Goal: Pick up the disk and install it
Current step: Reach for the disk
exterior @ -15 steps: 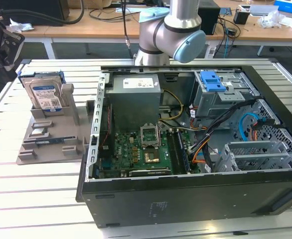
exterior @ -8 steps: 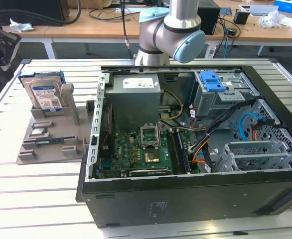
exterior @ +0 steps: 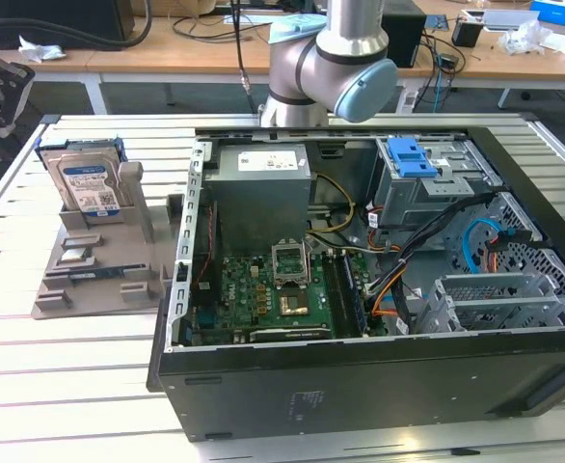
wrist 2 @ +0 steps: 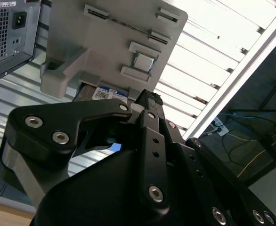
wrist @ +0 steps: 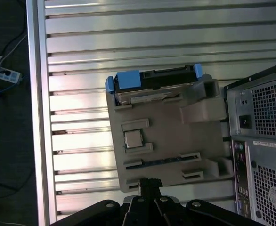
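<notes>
While disk (exterior: pixel 88 183) stands in grey holder (exterior: pixel 75 289), fingers (wrist: pixel 146 186) sit pressed together, gripping nothing, clear of disk.

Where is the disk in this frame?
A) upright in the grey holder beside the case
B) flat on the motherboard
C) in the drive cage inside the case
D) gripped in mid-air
A: the disk stands on edge in the grey holder, outside the open computer case.
</notes>
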Robot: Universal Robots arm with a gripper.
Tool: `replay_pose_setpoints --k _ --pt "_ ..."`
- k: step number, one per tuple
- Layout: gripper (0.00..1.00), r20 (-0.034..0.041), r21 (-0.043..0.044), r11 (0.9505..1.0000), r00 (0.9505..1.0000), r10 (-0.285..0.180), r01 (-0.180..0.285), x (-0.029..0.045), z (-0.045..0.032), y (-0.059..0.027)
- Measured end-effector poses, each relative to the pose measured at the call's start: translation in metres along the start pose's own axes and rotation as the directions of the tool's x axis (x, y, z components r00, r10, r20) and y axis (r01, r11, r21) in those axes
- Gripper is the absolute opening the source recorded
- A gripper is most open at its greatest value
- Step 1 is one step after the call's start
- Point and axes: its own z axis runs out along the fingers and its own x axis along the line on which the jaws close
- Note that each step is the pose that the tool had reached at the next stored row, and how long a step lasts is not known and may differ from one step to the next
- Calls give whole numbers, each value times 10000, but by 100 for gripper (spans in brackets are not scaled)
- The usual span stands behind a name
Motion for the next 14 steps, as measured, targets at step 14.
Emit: replay_pose_setpoints --k 14 --pt "11 -1 0 10000 10000 0 0 149 -3 18"
